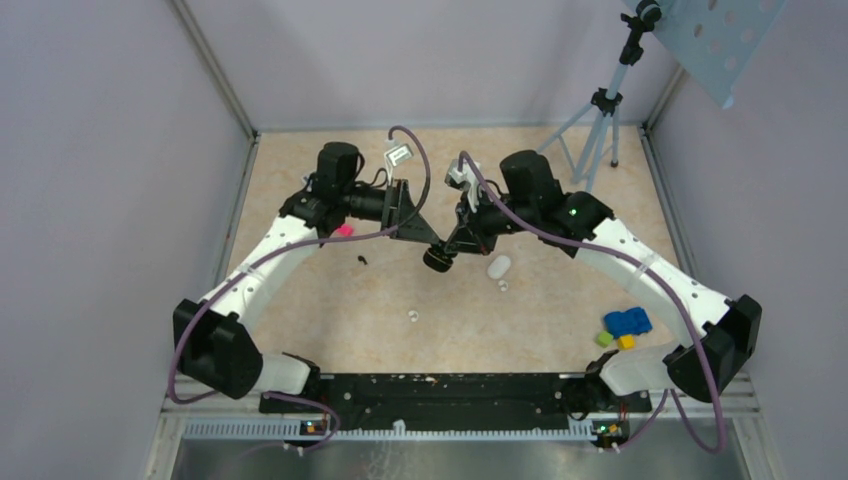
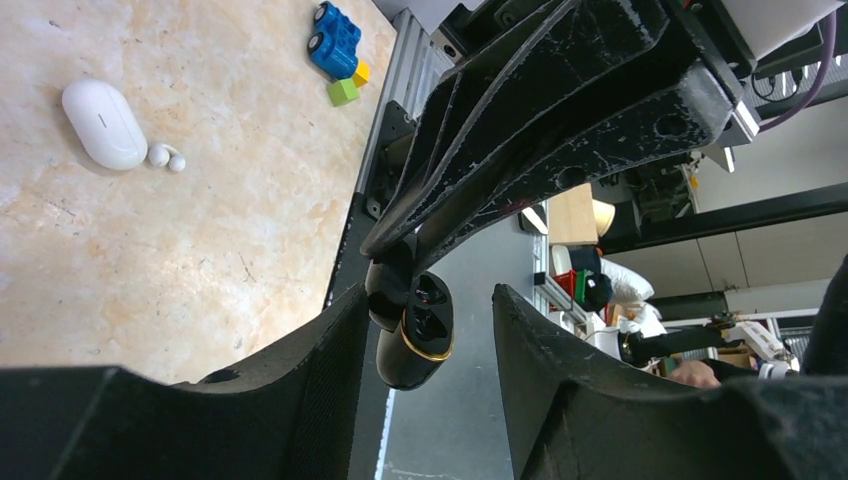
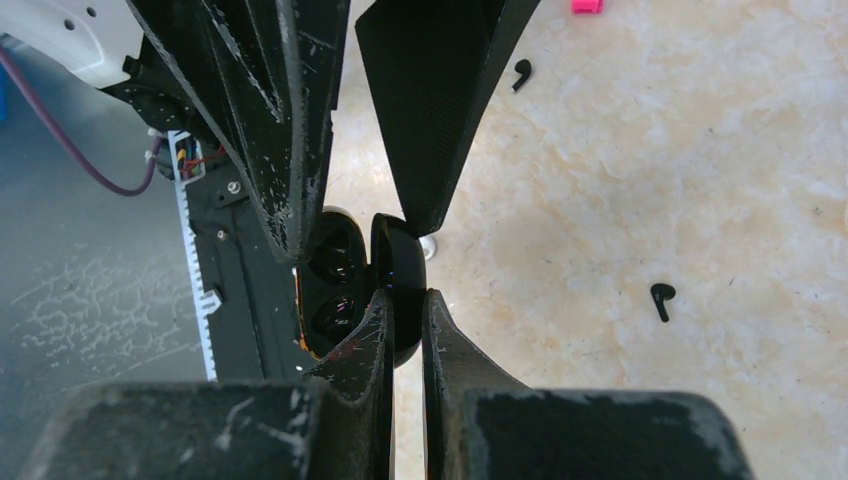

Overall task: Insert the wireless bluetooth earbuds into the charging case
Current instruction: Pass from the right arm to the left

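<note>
The white pill-shaped charging case (image 1: 498, 267) lies shut on the table right of centre, with one white earbud (image 1: 503, 286) touching its near end. Both show in the left wrist view: the case (image 2: 103, 122) and the bud (image 2: 160, 155). A second white earbud (image 1: 412, 316) lies alone nearer the bases. My right gripper (image 3: 407, 297) is shut on the lid of an open black case with a gold rim (image 3: 340, 285), held above the table centre (image 1: 437, 258). My left gripper (image 2: 428, 300) is open, its fingers on either side of that black case (image 2: 412, 335).
Two black earbuds (image 3: 521, 72) (image 3: 661, 298) lie on the table; one shows from above (image 1: 361, 260). A pink block (image 1: 343, 230) sits under the left arm. A blue toy (image 1: 627, 321) with green and yellow blocks is at the right. A tripod (image 1: 600, 120) stands at the back right.
</note>
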Robot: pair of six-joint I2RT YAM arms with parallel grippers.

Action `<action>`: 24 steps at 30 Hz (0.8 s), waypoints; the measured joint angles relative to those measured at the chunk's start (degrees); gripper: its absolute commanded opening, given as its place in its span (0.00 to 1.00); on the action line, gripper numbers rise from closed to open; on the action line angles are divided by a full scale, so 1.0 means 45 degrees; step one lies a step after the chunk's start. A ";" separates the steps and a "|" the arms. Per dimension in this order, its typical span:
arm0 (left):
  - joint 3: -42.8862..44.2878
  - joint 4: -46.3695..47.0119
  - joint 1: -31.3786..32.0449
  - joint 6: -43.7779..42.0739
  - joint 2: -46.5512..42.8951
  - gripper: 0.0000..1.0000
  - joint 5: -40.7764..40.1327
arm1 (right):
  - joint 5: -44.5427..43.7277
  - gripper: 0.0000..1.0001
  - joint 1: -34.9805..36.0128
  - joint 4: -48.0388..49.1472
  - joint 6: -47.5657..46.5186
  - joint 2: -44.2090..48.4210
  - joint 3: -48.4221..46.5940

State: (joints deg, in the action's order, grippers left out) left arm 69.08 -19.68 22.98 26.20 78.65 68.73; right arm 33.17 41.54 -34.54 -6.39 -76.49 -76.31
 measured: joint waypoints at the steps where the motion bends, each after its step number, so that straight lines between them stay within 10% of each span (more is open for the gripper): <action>1: -0.0044 0.0039 0.0000 0.0024 0.0000 0.54 0.0000 | 0.0029 0.00 0.0000 0.0019 0.0000 0.0000 0.0000; 24: -0.0724 0.1447 0.0165 0.0981 0.0039 0.33 0.0345 | 0.0481 0.00 0.0000 0.0432 0.0359 0.0102 -0.0170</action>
State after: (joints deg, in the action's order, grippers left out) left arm 65.82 -13.17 23.73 30.61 78.83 70.28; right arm 35.33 41.54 -32.60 -4.78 -76.03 -77.08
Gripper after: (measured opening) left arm 0.354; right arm 0.040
